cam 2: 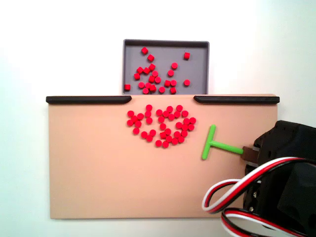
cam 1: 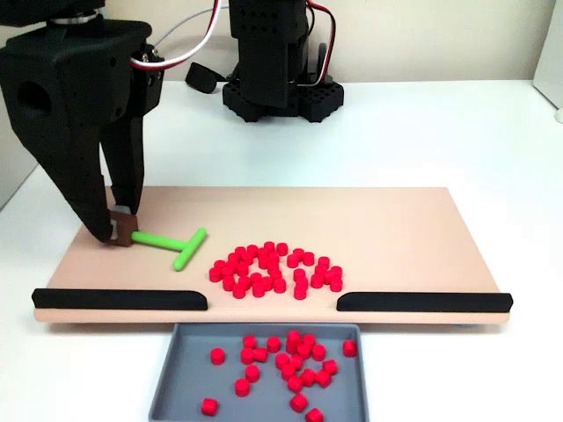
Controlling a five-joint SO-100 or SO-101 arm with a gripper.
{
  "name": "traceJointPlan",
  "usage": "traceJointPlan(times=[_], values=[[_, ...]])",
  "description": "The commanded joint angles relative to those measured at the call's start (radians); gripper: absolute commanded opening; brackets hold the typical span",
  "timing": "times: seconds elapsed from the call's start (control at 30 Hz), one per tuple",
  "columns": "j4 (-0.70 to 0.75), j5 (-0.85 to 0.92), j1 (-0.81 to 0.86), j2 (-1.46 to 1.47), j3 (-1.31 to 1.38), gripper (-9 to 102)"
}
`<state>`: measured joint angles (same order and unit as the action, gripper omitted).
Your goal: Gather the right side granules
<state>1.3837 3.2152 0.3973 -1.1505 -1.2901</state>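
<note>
The tan board (cam 1: 413, 237) lay flat on the white table, two black rails (cam 1: 120, 299) along its front edge with a gap between them, and the grey tray (cam 1: 176, 378) sat just below that gap, already holding a scatter of red pellets. On the board, the granules (cam 1: 274, 269) formed a loose cluster just behind the gap. The gripper (cam 1: 123, 230) stood at the board's left end in the front fixed view, pinched onto the stem end of the green T-shaped stick (cam 1: 172, 243). The stem's long axis ran from the gripper toward the cluster, and the crossbar stood just beside its nearest pellets, not touching; a push would probably run along that line
</note>
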Motion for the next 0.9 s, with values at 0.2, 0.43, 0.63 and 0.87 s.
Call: traceJointPlan(times=[0.2, 0.43, 0.63, 0.87], values=[[-0.017, 0.212, -0.011, 0.025, 0.058, 0], [-0.017, 0.198, -0.020, 0.044, 0.069, 0], [-0.017, 0.192, -0.029, 0.066, 0.078, 0], [-0.017, 0.173, -0.041, 0.077, 0.077, 0]])
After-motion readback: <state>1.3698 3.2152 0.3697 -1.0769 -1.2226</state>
